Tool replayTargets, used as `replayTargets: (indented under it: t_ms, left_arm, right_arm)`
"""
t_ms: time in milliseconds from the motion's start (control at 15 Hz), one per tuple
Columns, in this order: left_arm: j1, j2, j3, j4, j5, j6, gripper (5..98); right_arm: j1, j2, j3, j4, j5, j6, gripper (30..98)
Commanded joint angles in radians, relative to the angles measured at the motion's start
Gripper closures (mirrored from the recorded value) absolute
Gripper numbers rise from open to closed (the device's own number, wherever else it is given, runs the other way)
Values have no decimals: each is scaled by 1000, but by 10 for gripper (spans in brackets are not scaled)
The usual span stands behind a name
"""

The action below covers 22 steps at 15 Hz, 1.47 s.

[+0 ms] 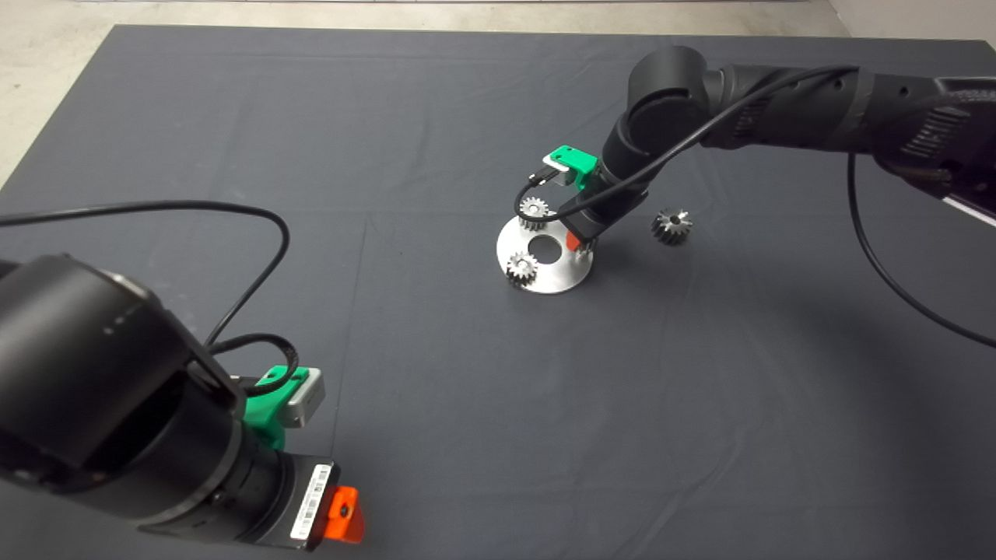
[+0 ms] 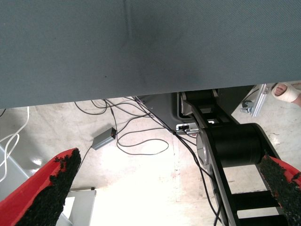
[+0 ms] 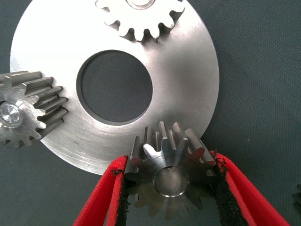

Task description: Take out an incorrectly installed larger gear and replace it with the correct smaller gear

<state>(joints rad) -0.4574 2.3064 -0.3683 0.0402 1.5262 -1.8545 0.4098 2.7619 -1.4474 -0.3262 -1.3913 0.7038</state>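
My right gripper (image 1: pixel 580 243) (image 3: pixel 170 188) stands at the right rim of the round silver plate (image 1: pixel 562 276) (image 3: pixel 188 70). Its pads press both sides of the smaller gear (image 3: pixel 169 176), which sits at the plate's edge; a silvery round face fills the gear's centre. In the head view the wrist hides that gear. The larger gear (image 1: pixel 671 225), with long splayed teeth and a dark centre hole, lies on the mat to the right of the plate, apart from the gripper. My left gripper (image 1: pixel 342 517) (image 2: pixel 169 188) is parked open at the lower left.
Two pale fine-toothed gears (image 1: pixel 534 210) (image 1: pixel 521 268) (image 3: pixel 141 19) (image 3: pixel 28 110) sit on the plate around its big centre hole (image 1: pixel 545 248) (image 3: pixel 114 87). In the left wrist view, the floor beyond the mat shows cables (image 2: pixel 141 141) and a person's foot (image 2: pixel 286 90).
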Motion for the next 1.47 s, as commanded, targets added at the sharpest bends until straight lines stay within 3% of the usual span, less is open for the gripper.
replayTargets:
  t_ms: [0, 1400]
  left_arm:
    - [-6, -5, 17, -22, 14, -6, 54]
    - [-6, -3, 17, -22, 14, -6, 54]
  right_arm:
    - [31, 0, 9, -34, 0, -1, 881]
    - [14, -14, 38, -47, -6, -1, 882]
